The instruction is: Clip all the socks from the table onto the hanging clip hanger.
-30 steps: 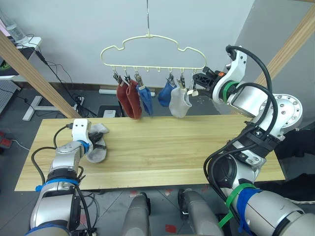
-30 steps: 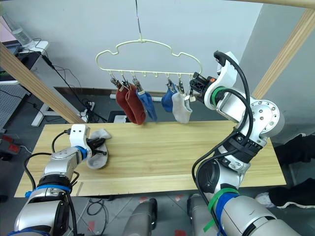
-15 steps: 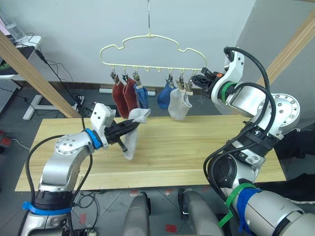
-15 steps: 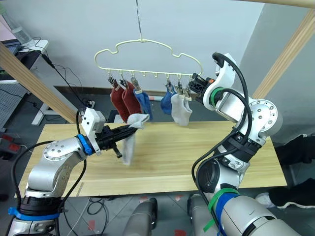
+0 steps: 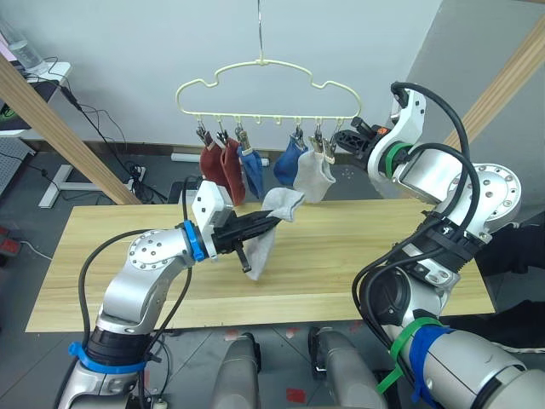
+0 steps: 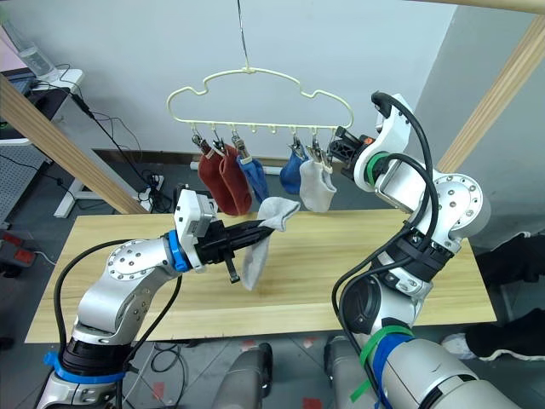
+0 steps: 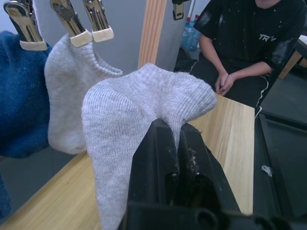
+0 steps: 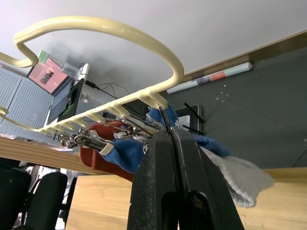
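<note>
A light grey sock (image 5: 266,243) hangs in the air over the table (image 5: 358,256), and my left gripper (image 5: 277,220) is shut on its cuff. The left wrist view shows that sock (image 7: 129,105) draped over the shut fingers (image 7: 158,143). Just above hangs the clip hanger (image 5: 264,64). It carries two rust-red socks (image 5: 223,170), two blue socks (image 5: 250,170) and one grey sock (image 5: 313,181). My right gripper (image 5: 345,139) sits at the hanger's right end, shut on a silver clip (image 8: 163,115) there.
Slanted wooden poles stand at the left (image 5: 60,128) and right (image 5: 502,77). A person in a black shirt (image 7: 244,43) sits beyond the table's end. Cables and a desk leg (image 5: 60,179) lie on the floor behind the table.
My left gripper lifted the grey sock off the table's left part and carried it right and up, under the hanger. The right gripper stayed at the hanger's right end.
</note>
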Controlling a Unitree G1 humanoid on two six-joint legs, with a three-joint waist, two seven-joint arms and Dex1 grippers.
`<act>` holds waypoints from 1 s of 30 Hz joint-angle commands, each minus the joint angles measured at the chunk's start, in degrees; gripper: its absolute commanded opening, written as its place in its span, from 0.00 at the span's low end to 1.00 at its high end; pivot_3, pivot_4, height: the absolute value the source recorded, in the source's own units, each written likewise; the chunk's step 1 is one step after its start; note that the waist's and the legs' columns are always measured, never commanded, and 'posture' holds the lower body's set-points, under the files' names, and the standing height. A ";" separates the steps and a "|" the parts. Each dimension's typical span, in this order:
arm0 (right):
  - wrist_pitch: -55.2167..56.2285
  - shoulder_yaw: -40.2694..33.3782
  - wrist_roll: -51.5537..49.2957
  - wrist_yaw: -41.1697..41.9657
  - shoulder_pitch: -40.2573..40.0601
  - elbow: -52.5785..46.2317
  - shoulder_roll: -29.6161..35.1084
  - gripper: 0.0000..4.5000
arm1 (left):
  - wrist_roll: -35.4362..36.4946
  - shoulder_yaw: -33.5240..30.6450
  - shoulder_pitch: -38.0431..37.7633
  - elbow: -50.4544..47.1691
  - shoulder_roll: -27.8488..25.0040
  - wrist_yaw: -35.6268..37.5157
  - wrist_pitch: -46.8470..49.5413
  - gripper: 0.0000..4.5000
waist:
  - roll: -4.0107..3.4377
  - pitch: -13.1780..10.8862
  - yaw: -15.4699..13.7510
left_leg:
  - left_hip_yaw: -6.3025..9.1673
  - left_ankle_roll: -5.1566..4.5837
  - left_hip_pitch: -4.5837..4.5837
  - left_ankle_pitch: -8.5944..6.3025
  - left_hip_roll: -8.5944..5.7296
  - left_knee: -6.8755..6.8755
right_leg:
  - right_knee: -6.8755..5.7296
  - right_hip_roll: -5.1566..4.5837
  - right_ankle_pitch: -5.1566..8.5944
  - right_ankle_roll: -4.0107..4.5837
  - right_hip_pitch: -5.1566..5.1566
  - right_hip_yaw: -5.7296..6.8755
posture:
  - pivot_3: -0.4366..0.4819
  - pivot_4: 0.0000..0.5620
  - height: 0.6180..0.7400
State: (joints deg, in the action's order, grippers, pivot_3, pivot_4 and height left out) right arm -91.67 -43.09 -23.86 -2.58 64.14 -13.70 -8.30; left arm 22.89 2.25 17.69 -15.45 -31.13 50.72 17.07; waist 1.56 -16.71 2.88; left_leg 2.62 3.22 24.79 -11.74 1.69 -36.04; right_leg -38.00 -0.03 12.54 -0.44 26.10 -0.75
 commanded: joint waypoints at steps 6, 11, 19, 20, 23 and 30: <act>3.76 6.54 -0.40 1.48 -2.95 -2.71 2.95 0.00 | 0.47 -1.33 -1.28 -1.30 -0.57 0.48 -1.86 0.00 | 0.00 0.00 0.00 | 0.00 0.00 0.00 0.00 0.01 0.00 | 0.00 0.00 0.00 0.00 0.00 0.00 | 0.44 0.51 1.00; 5.65 8.18 -1.33 2.45 -4.21 -2.82 3.94 0.27 | 0.55 -1.36 -1.42 -1.34 -0.49 0.25 -1.85 0.00 | 0.00 0.00 0.12 | -0.01 0.00 0.01 0.00 0.01 -0.01 | 0.00 0.00 0.00 0.00 0.01 -0.02 | 0.44 0.52 1.00; 11.60 18.92 -1.69 8.51 -9.74 -4.71 12.97 0.91 | 0.58 -1.33 -1.35 -1.01 -0.28 0.31 -2.21 0.00 | -0.01 0.00 0.35 | -0.02 0.00 0.01 0.00 0.02 0.01 | 0.01 0.02 0.00 0.00 0.02 -0.02 | 0.44 0.52 1.00; 13.67 21.73 -1.04 9.45 -10.83 -4.80 15.00 1.00 | 0.57 -1.31 -1.30 -0.97 -0.28 0.32 -2.24 0.00 | 0.00 0.00 0.34 | -0.02 0.00 0.01 0.00 0.01 0.00 | 0.01 0.01 0.00 0.00 0.02 -0.03 | 0.44 0.52 1.00; 21.93 30.39 1.66 12.21 -13.87 -5.25 20.44 1.00 | 0.87 -1.40 -1.11 -1.17 -0.17 0.17 -1.96 0.00 | 0.00 -0.01 0.42 | -0.09 0.00 0.01 0.00 0.00 0.00 | 0.02 0.01 0.00 -0.01 0.02 -0.09 | 0.44 0.52 1.00; 32.87 37.38 6.59 9.12 -19.94 -8.61 20.22 1.00 | 2.22 -2.26 -1.23 -2.37 -0.58 -0.02 -1.53 0.00 | 0.00 -0.01 0.55 | -0.07 0.00 -0.01 0.00 0.10 0.01 | -0.01 0.11 0.00 -0.02 0.05 -0.08 | 0.45 0.53 1.00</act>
State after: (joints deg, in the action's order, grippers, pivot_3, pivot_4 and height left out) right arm -61.48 -5.57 -18.08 7.54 43.76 -19.16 12.16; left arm 24.13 1.69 16.52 -15.39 -31.31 50.68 15.99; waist 1.56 -16.71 3.43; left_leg 2.54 3.22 24.77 -11.74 1.79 -36.05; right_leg -38.01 0.08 12.55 -0.45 26.14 -0.84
